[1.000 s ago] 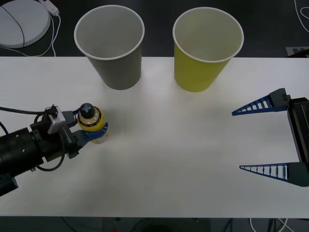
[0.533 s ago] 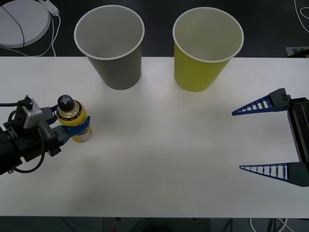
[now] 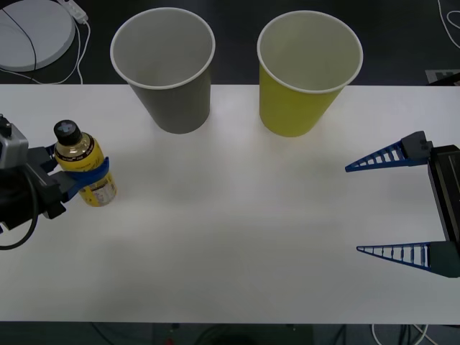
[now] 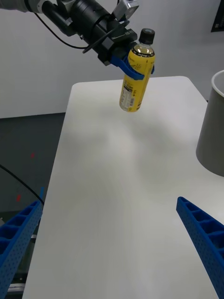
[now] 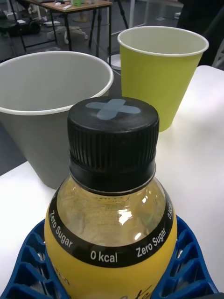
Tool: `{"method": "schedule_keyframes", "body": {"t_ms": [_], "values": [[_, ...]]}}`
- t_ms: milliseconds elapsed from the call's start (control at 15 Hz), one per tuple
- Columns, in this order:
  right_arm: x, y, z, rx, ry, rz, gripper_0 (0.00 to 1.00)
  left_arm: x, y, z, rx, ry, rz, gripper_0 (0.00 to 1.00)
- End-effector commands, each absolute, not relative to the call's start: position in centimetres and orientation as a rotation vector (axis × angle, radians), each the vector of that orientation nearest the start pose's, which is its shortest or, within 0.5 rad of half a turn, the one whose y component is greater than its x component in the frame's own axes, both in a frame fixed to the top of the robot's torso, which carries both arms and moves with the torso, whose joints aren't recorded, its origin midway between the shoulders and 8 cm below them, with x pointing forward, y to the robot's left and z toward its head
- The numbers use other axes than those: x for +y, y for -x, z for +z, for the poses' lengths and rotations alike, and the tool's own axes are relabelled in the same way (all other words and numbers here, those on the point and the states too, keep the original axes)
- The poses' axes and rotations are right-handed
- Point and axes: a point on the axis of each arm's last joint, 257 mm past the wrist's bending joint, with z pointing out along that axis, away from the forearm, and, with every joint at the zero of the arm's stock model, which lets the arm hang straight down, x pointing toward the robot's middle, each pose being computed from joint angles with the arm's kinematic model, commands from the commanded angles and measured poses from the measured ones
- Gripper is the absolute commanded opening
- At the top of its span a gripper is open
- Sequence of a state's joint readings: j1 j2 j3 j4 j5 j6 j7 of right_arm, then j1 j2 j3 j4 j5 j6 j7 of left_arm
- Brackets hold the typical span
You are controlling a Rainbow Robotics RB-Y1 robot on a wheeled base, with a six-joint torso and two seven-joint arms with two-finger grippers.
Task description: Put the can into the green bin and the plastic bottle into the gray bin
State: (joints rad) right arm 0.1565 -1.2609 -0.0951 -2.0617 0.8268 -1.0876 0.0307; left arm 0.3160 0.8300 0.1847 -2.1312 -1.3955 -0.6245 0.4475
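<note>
Tabletop: white and flat, dark floor behind.
Left end effector: at frame left, gripping the plastic bottle, lifted.
Right end effector: at right, wide apart, holding nothing.
Gray bin, green bin: top edge, side by side.

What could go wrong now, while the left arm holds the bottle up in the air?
1. The left gripper grips the plastic bottle only around its upper part, tilted and clear of the table; it might slip.
2. The gray bin and green bin stand close together, so the drop could hit a rim or the wrong cup.
</note>
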Motion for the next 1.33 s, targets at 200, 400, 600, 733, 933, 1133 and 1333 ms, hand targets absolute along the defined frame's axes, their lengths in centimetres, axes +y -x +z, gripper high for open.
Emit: {"method": "schedule_keyframes", "body": {"t_ms": [200, 400, 600, 733, 933, 1133, 1333], "values": [[-18.5, -29.9, -9.4, 1.306, 1.574, 0.633, 1.00, 26.5, -41.2, -10.6, 1.648, -0.776, -0.262, 0.00], [-18.5, -29.9, -9.4, 1.306, 1.574, 0.633, 1.00, 27.7, -41.1, -9.5, 1.673, -0.813, -0.247, 0.00], [-18.5, -29.9, -9.4, 1.306, 1.574, 0.633, 1.00, 29.1, -41.3, -8.2, 1.719, -0.830, -0.219, 0.00], [-18.5, -29.9, -9.4, 1.306, 1.574, 0.633, 1.00, 29.7, -41.6, -7.3, 1.752, -0.842, -0.204, 0.00], [-18.5, -29.9, -9.4, 1.306, 1.574, 0.633, 1.00, 30.1, -42.0, -6.3, 1.797, -0.848, -0.195, 0.00], [-18.5, -29.9, -9.4, 1.306, 1.574, 0.633, 1.00, 30.4, -42.5, -5.3, 1.833, -0.873, -0.178, 0.00], [-18.5, -29.9, -9.4, 1.306, 1.574, 0.633, 1.00, 31.4, -43.2, -3.9, 1.870, -0.910, -0.188, 0.00]]}}
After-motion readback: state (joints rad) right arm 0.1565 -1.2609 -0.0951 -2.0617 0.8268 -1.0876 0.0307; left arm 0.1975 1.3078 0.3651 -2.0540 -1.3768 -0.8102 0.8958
